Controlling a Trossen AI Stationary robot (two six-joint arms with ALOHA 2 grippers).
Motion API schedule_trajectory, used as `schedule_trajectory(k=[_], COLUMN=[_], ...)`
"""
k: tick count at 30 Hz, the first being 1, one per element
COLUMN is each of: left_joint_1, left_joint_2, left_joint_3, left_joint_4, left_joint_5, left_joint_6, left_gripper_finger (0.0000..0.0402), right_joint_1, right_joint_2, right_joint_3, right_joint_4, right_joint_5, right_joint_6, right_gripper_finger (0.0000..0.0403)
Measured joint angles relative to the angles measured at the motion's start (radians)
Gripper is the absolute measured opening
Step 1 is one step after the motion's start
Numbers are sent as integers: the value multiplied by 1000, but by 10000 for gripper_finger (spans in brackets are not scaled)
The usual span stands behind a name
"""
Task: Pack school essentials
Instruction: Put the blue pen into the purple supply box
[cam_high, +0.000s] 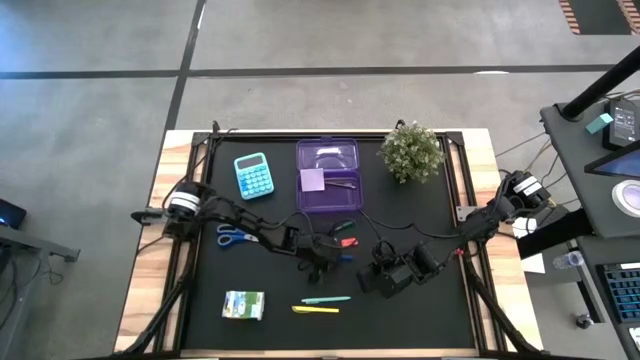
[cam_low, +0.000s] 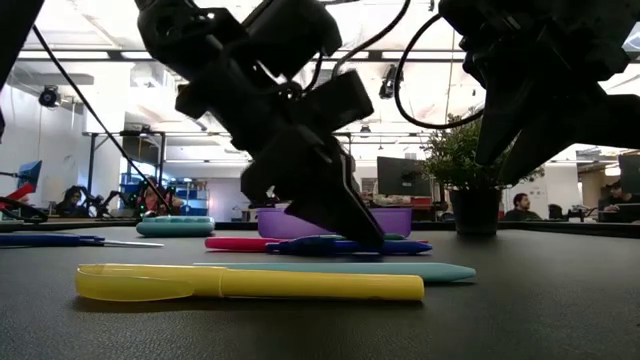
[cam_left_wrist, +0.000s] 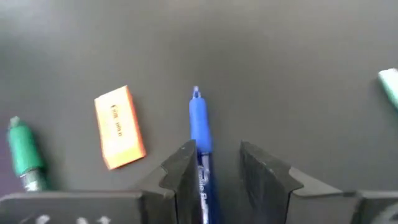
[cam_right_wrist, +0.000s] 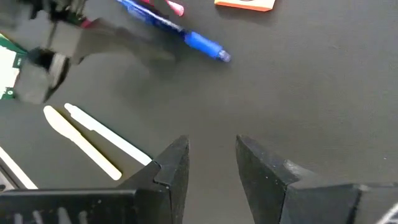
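A blue pen lies flat on the black mat near the table's middle. My left gripper is open and tipped down over the pen's rear end, with the barrel between its fingers, close to one of them. Beside the pen lie an orange eraser and a green pen. A pink pen lies behind the blue one. My right gripper hangs open over bare mat to the right, holding nothing. Near the front lie a teal pen and a yellow marker. My left gripper slants down over the blue pen, its fingers lying along the barrel. One finger stands right against the barrel's side. I cannot tell whether it touches. The pen lies flat on the mat.
An open purple box holding a square pad stands at the far middle. A teal calculator is to its left and a potted plant to its right. Blue-handled scissors lie at the left. A green-and-white packet lies front left.
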Motion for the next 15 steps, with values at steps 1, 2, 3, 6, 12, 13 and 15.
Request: schedule_trajectory(k=[1, 2, 3, 6, 12, 13, 15], left_joint_1=[1, 0, 0, 2, 1, 2, 2], left_joint_2=[1, 2, 0, -1, -1, -1, -4], left_joint_3=[-1, -2, -1, 1, 7, 13, 25], left_joint_4=[-9, -9, -17, -44, -72, -80, -91], left_joint_5=[-10, -17, -26, -23, -17, -17, -15], left_joint_6=[-1, -3, -2, -4, -58, -60, -61], left_gripper_finger=[105, 102, 96, 66, 10, 12, 14], right_joint_1=[0, 0, 0, 0, 0, 0, 0], right_joint_2=[0, 0, 0, 0, 0, 0, 0], right_joint_3=[0, 0, 0, 0, 0, 0, 0], right_joint_4=[0, 0, 0, 4, 12, 15, 21], right_joint_5=[0, 0, 0, 0, 0, 0, 0], right_joint_6=[0, 1, 1, 1, 1, 1, 0], right_gripper_finger=[121, 121, 121, 121, 121, 121, 121])
